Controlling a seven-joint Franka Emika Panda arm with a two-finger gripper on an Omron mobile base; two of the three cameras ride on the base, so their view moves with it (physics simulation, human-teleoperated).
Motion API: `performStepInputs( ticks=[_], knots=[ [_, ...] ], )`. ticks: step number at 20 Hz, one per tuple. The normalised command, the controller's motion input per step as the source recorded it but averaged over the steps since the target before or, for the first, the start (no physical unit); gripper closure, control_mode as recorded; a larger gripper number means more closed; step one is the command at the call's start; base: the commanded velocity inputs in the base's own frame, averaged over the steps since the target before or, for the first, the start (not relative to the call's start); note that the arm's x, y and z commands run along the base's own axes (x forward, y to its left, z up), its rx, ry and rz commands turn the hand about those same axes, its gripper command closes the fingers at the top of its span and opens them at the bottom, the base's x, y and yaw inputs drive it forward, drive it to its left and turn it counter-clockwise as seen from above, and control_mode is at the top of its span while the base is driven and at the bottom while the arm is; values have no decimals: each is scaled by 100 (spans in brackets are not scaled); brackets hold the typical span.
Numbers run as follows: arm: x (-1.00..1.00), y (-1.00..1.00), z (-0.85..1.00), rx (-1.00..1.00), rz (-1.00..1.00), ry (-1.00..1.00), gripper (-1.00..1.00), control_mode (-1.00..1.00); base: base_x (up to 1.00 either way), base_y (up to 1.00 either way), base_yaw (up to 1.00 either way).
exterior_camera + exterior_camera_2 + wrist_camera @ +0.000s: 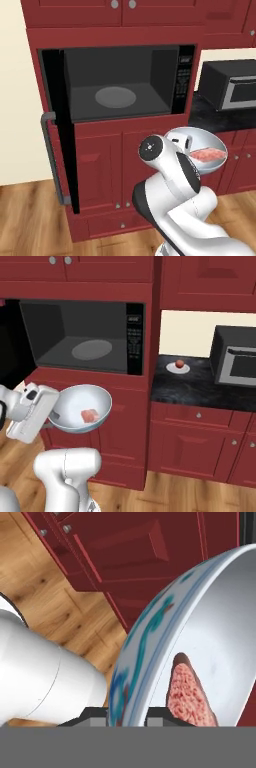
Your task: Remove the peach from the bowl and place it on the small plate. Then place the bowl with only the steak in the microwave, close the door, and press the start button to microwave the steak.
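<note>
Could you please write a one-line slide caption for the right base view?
Jaws shut on the bowl holding the steak, below the open microwave; peach on the small plate.

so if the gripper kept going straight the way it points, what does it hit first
Probably the red cabinet front below the microwave. The gripper, shut on the bowl rim, looks past the bowl at that panel and the wood floor; depth is unclear.

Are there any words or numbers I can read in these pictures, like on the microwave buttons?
None can be read.
Microwave display: pale marks, too blurred to read.
Microwave keypad strip: rows of tiny pale marks, too small to read.
Countertop oven: no writing shows.
Bowl: a blue pattern on its outer side, no letters.
</note>
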Motion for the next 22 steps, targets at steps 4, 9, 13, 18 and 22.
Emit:
performStepInputs(
  ticks=[4,9,13,18,22],
  knots=[
    [0,0,0,0,0,0,100,100,80,6,0],
    [0,0,0,0,0,0,100,100,24,12,2],
    [0,0,0,0,0,0,100,100,-6,16,0],
    [0,0,0,0,0,0,100,100,-35,10,0],
    [0,0,0,0,0,0,100,100,-47,30,-2]
  ],
)
